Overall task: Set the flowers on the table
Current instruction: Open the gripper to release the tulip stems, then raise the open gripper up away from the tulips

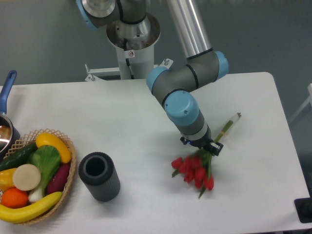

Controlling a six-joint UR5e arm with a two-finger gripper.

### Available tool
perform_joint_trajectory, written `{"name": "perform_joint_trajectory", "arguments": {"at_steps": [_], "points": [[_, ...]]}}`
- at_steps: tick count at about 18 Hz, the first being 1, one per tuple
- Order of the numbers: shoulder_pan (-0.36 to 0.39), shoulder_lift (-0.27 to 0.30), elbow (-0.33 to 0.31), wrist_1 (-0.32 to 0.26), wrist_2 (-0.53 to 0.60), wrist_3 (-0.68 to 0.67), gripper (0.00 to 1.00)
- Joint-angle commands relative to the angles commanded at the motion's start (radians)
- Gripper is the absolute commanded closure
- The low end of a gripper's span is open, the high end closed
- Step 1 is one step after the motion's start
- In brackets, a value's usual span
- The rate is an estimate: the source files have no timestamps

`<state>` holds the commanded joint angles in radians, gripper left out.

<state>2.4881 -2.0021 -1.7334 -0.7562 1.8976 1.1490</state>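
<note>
A: Fixed camera, single view. Entry one: the flowers (pixel 194 170) lie on the table (pixel 122 112), right of centre, toward the near edge. Red heads cluster at the lower left of the bunch; green stems run up and to the right, ending near a pale tip.

B: Noted. Gripper position?

A: The gripper (pixel 207 147) sits low over the bunch, about where the stems meet the leaves. The blue wrist joint is directly above it, so the fingers are mostly covered.

B: Open or closed on the stems?

A: Open. Only a dark bit of the tool shows below the wrist, touching or just above the leaves.

B: Are the flowers resting on the surface or lifted?

A: The heads and the far stem end look to be in contact with the tabletop. The middle part under the gripper is hidden.

B: Other items?

A: A dark grey ribbed cylinder (pixel 99 176), upright and open at the top, stands left of the flowers, well apart from them. A wicker basket (pixel 68 144) at the left edge holds fruit and vegetables: a banana, an orange, a cucumber, something purple. Behind it, at the far left, part of a pot with a blue handle (pixel 7 87). The arm's base (pixel 131 44) is mounted at the far side of the table.
</note>
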Motion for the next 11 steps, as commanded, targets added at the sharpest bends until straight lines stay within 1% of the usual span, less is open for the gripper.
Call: {"name": "perform_joint_trajectory", "arguments": {"at_steps": [2,3,5,6,7,9,10,11], "points": [[0.000,0.043,-0.014,-0.011,-0.021,-0.002,0.00],[0.006,0.083,-0.029,-0.011,-0.063,-0.003,0.00],[0.017,0.143,-0.020,-0.015,-0.103,-0.009,0.00],[0.026,0.167,-0.017,-0.040,-0.107,-0.009,0.00],[0.029,0.184,-0.011,-0.067,-0.120,-0.008,0.00],[0.032,0.200,0.001,-0.084,-0.152,-0.008,0.00],[0.049,0.218,0.003,-0.092,-0.178,-0.006,0.00],[0.070,0.233,0.006,-0.118,-0.216,0.001,0.00]]}}
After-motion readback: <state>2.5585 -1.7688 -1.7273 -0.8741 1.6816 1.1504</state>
